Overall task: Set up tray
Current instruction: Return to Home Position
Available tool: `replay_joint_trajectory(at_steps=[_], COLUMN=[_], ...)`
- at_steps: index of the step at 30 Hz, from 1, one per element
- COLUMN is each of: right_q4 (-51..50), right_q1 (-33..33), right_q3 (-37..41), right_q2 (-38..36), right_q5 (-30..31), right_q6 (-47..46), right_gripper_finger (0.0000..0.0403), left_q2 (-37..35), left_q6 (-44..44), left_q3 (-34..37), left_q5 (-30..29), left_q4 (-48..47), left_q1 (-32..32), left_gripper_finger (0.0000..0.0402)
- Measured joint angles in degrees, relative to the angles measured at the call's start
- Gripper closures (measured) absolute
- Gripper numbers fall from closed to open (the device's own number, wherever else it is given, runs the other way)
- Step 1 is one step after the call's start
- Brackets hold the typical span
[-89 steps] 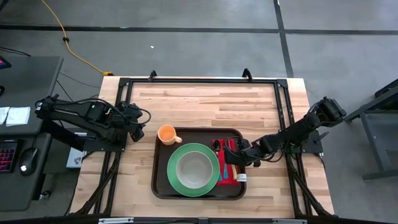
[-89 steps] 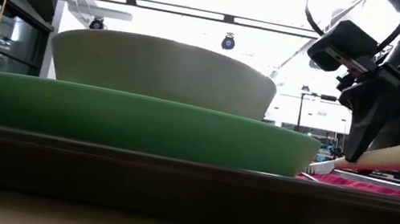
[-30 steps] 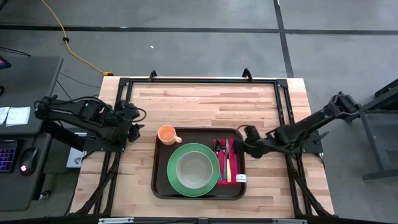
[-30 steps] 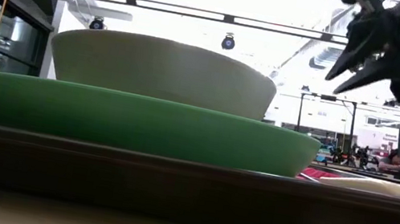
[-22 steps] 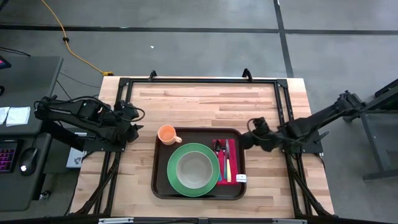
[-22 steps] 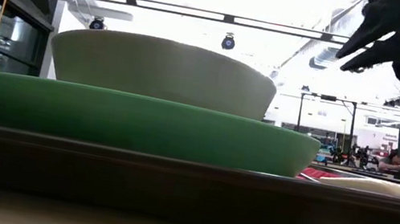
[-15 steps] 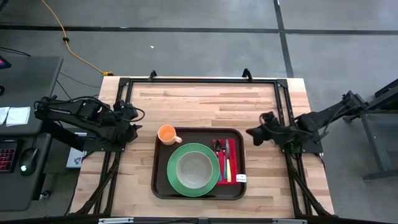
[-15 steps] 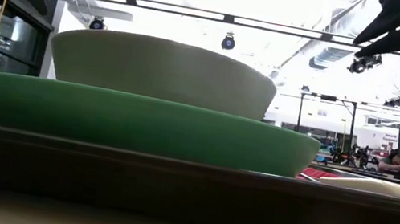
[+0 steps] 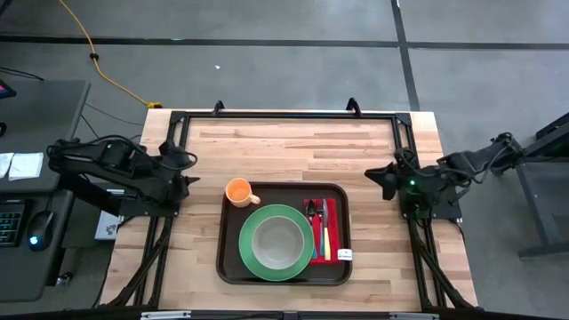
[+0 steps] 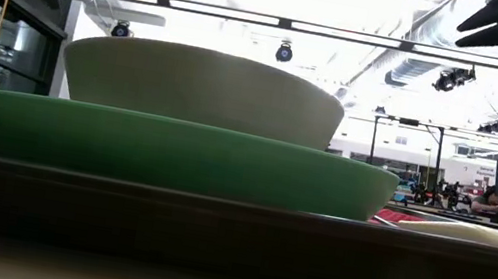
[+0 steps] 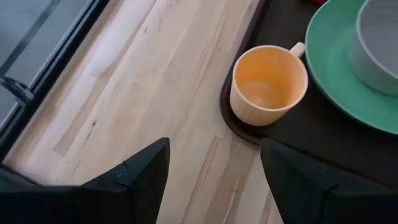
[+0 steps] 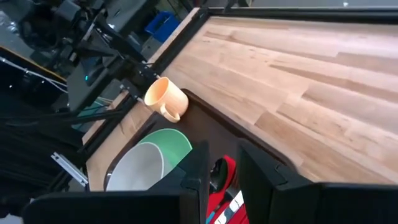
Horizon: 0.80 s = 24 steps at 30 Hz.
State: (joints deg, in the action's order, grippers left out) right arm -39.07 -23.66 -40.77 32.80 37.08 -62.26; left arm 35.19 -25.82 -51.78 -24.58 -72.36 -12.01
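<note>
The dark brown tray (image 9: 230, 270), rectangular with rounded corners and a raised rim, lies centred on the desk (image 9: 293, 147). The left tool (image 11: 214, 147) and right tool (image 12: 222, 150) both gape empty at opposite desk sides.

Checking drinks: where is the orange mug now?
In the high view, the orange mug stands on the tray, in its upper-left corner, beside the green plate.
</note>
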Motion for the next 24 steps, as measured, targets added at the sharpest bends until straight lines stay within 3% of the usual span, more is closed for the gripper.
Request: replay_joint_trajectory(at_steps=[8, 24], right_q4=[-1.9, -12.1], right_q1=[0.0, 0.0], right_q3=[0.0, 0.0], right_q2=[-3.8, -13.0], right_q5=[-0.2, 0.8], right_q6=[5.6, 7.3], right_gripper_finger=[0.0345, 0.0345], left_q2=[-7.0, -21.0], left_q6=[6.7, 14.4], left_q3=[0.0, 0.0], left_q5=[-0.1, 0.1], left_q4=[0.3, -1.8], left_q1=[0.0, 0.0], left_gripper_finger=[0.0119, 0.0119])
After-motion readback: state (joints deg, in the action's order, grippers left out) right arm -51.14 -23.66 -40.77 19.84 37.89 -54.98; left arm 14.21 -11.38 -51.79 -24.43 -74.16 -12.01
